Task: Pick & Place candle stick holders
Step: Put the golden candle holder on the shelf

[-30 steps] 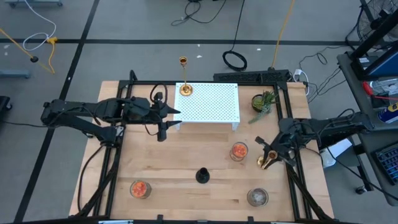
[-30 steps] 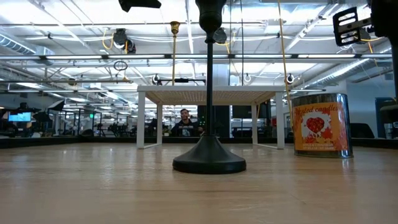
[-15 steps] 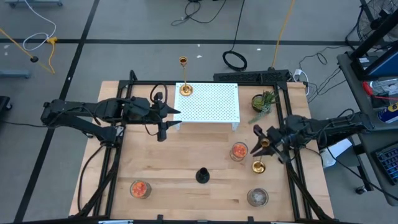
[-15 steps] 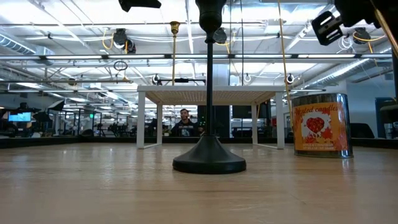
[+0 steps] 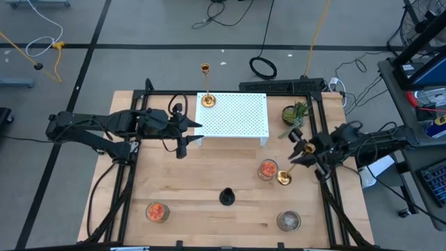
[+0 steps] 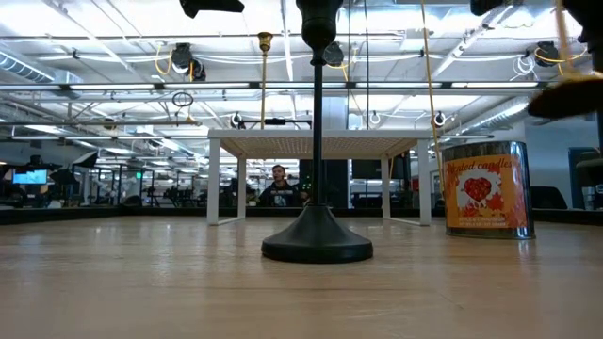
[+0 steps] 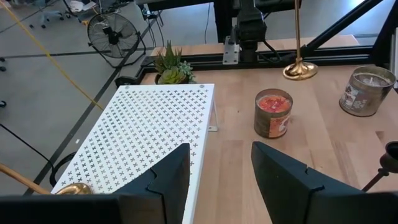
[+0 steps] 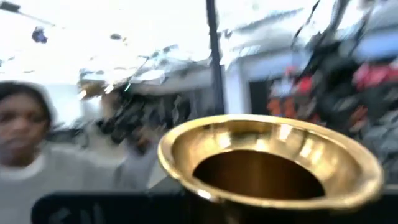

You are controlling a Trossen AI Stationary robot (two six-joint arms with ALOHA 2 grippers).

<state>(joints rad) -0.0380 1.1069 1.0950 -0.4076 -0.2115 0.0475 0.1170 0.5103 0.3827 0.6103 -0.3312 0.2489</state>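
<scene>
Carrying gold candle stick holder [image 5: 284, 177] above table's right side, right gripper [image 5: 304, 152] clenched on stem. Next: upright it, place on white rack [image 5: 233, 115]. Left gripper [image 7: 217, 171] released, waiting.

Glossy gold metal candlestick [image 5: 284, 178], pale matt wood table [image 5: 209, 174], white perforated rack [image 5: 235, 115]

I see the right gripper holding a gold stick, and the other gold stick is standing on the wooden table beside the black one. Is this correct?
Not quite. The right gripper does hold a gold stick, but the other gold stick stands on the white rack, at its corner, not on the table beside the black one. The high view shows this.
</scene>
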